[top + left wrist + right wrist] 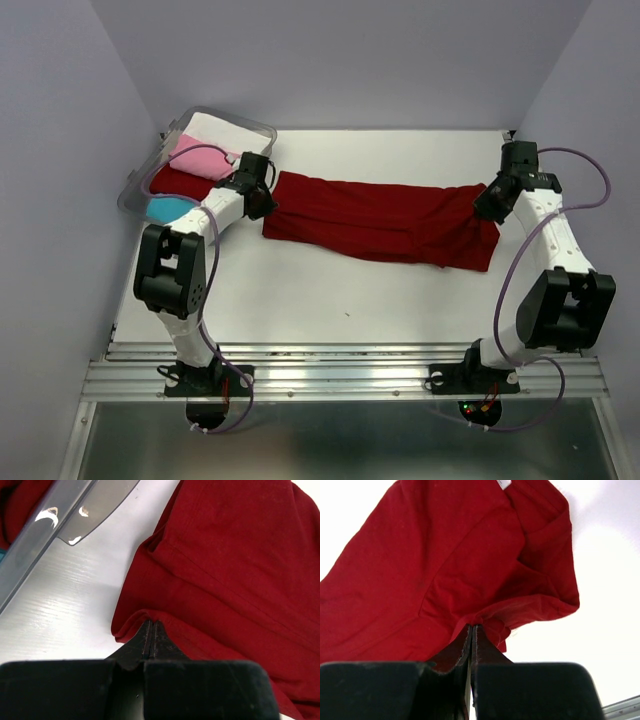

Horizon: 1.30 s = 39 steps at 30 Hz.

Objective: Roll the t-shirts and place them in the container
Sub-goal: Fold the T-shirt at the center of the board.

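A large dark red t-shirt (385, 220) lies folded into a long band across the white table, stretched from left to right. My left gripper (262, 200) is shut on the t-shirt's left end; in the left wrist view the cloth (235, 565) bunches up at the closed fingertips (151, 625). At the opposite end my right gripper (490, 203) is shut on the cloth, and the right wrist view shows the red fabric (435, 565) pinched at its tips (473, 628). Other t-shirts lie in the bin: white (220, 130), pink (200, 160), dark red (180, 183) and cyan (165, 208).
The clear plastic bin (262, 131) stands at the back left, close to my left gripper; its rim (60, 515) shows in the left wrist view. Purple walls enclose the table on three sides. A metal rail (340, 372) runs along the near edge.
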Tool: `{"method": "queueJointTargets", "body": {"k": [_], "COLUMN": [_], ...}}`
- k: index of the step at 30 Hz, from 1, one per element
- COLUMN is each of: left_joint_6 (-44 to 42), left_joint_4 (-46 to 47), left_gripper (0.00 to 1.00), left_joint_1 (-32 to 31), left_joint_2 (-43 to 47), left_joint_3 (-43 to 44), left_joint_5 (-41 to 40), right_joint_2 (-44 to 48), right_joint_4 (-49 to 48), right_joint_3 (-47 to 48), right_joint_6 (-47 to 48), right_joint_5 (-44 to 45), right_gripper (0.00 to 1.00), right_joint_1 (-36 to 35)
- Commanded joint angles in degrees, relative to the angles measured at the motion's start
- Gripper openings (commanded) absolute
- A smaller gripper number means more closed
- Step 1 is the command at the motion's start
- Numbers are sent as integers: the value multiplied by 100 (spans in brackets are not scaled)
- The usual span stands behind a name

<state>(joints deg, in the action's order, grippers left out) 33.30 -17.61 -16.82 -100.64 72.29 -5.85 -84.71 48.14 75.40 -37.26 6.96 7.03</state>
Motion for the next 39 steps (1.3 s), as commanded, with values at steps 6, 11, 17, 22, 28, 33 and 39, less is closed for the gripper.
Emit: {"method": "queueJointTargets", "body": {"k": [6, 11, 17, 22, 28, 33, 39], "left_joint_6": [-113, -122, -131, -131, -139, -166, -289], "left_joint_4": [-41, -59, -94, -103, -111, -138, -85], "left_gripper": [0, 0, 0, 0, 0, 0, 0], "left_joint_1": [38, 38, 47, 38, 38, 47, 38], "left_joint_2": [-184, -202, -272, -333, -395, -369, 123], "left_joint_3": [356, 356, 452, 540, 567, 567, 242], "left_joint_5": [-250, -312, -356, -400, -479, -514, -374], "right_joint_2": [-643, -1064, -1452, -1715, -1970, -2067, -1717], "right_joint_4": [-384, -393, -402, -437, -437, -428, -314], "right_joint_3": [923, 1267, 1565, 1715, 1970, 2172, 2129], "right_joint_6": [289, 394, 500, 544, 579, 561, 500], "right_joint_5": [104, 25, -46, -63, -98, -160, -204], "right_gripper": [1, 1, 1, 1, 1, 1, 1], "right_joint_1": [-44, -44, -44, -44, -44, -44, -44]}}
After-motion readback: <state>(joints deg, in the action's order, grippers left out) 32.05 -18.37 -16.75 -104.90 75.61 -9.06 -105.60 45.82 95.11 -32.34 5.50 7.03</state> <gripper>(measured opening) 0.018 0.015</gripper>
